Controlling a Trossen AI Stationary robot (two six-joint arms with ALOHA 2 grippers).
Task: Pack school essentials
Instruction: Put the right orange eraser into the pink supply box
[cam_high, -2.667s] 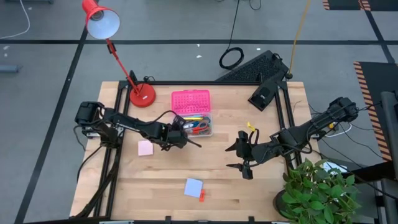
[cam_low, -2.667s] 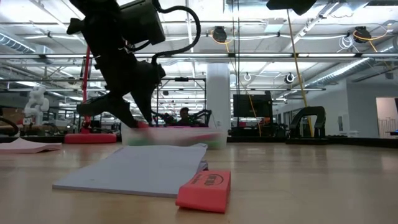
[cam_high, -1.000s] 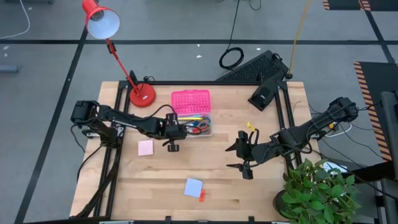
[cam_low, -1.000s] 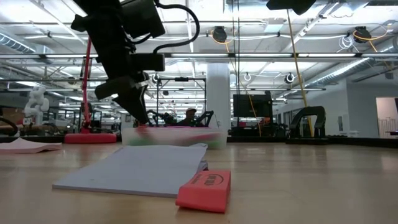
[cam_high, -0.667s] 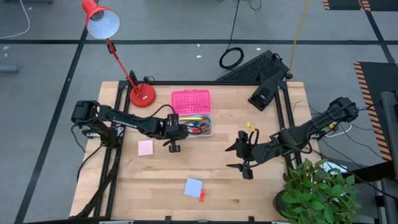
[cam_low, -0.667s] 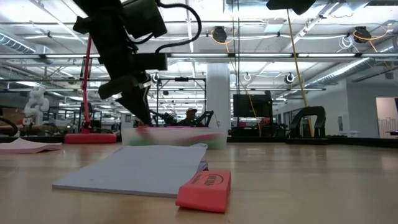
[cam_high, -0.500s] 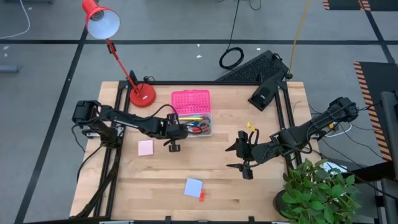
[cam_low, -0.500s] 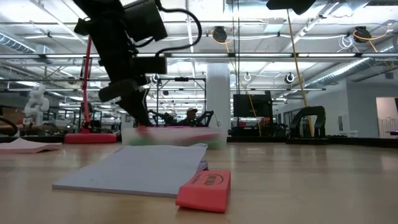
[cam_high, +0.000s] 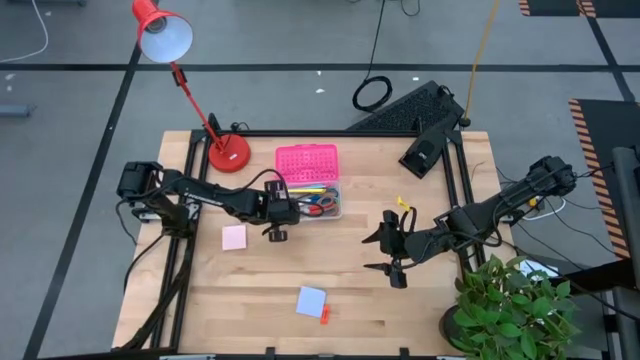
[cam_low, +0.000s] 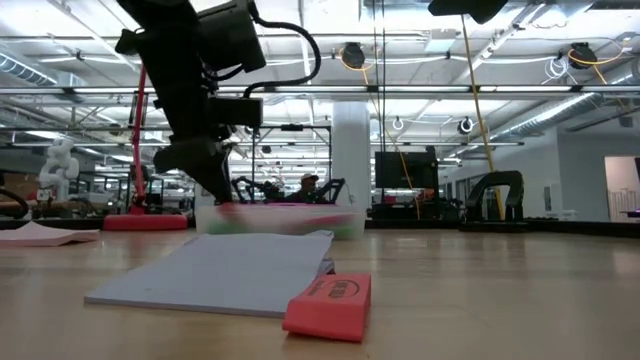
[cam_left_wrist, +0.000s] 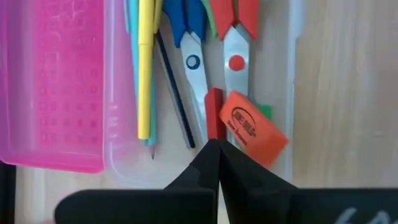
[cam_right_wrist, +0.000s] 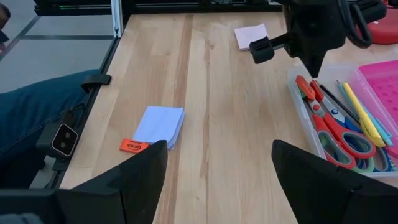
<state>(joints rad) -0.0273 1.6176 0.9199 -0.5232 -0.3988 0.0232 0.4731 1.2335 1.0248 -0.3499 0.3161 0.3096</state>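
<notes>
The left claw (cam_high: 277, 222) is positioned over the near left corner of the clear box (cam_high: 318, 203), which sits at the middle far part of the tabletop (cam_high: 420, 310) with its pink lid (cam_high: 307, 162) open on the far side. In the left wrist view the two fingers (cam_left_wrist: 205, 168) are pressed together and empty, with a small red eraser (cam_left_wrist: 214, 113) lying beyond them among the box contents.

Inside the box lie blue-handled scissors (cam_left_wrist: 188, 37), red-handled scissors (cam_left_wrist: 235, 34), a yellow pencil (cam_left_wrist: 145, 62), a dark pencil (cam_left_wrist: 175, 93) and an orange eraser (cam_left_wrist: 254, 128) resting against the red scissors' blade.

The pink note pad (cam_high: 234, 237) lies on the tabletop just left of the left claw. The blue note pad (cam_high: 311, 301) lies near the near edge, with another red eraser (cam_high: 325, 314) touching its near right corner.

The right claw (cam_high: 390, 248) waits at the right of the tabletop, its fingers (cam_right_wrist: 314, 180) spread wide and released, grasping nothing. A red desk lamp (cam_high: 227, 152) stands at the far left corner.
</notes>
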